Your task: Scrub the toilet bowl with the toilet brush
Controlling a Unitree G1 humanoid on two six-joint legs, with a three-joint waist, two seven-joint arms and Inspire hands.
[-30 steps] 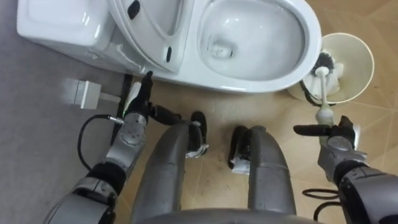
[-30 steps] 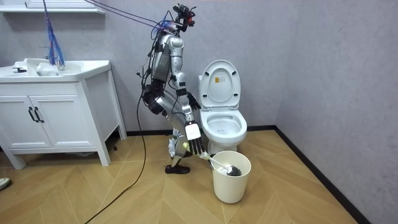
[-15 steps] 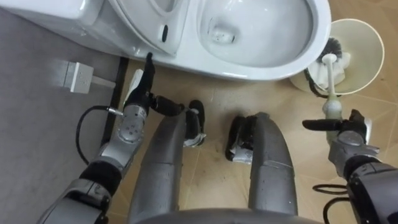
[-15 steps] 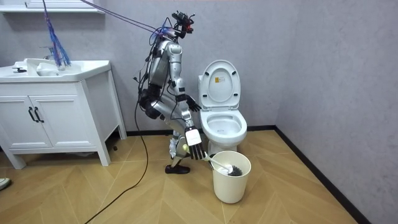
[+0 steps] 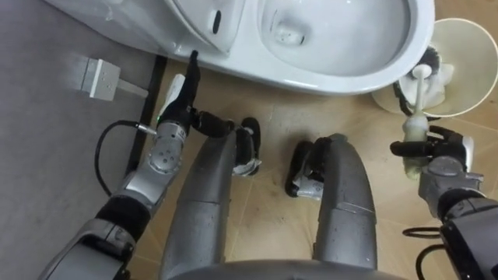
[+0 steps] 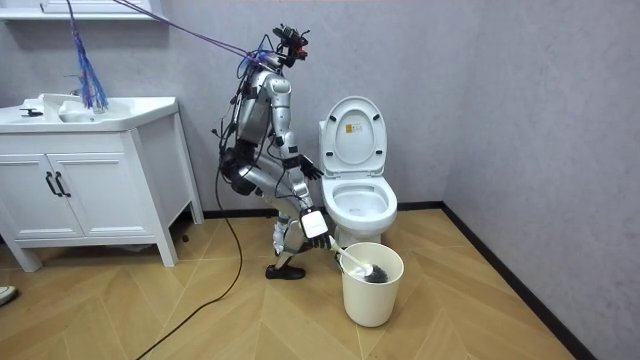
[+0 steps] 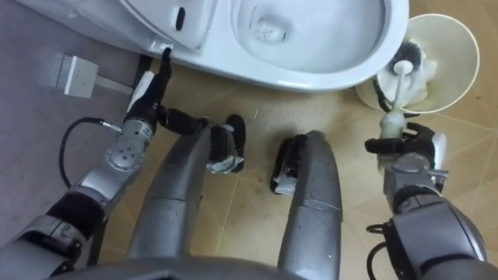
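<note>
Right hand (image 5: 445,154), nearer than a second ago, now curls round the handle of the toilet brush (image 5: 413,123), head still in the bucket (image 5: 471,47) right of the toilet (image 5: 350,74); left hand (image 5: 180,99) straight-fingered, idle; lifting can follow

Herringbone wooden floor (image 6: 470,320), white toilet (image 6: 358,205) stood on it against the far wall, cream bucket (image 6: 371,292) stood on it just near of the bowl, white vanity cabinet (image 6: 95,200) stood well to the left.
</note>
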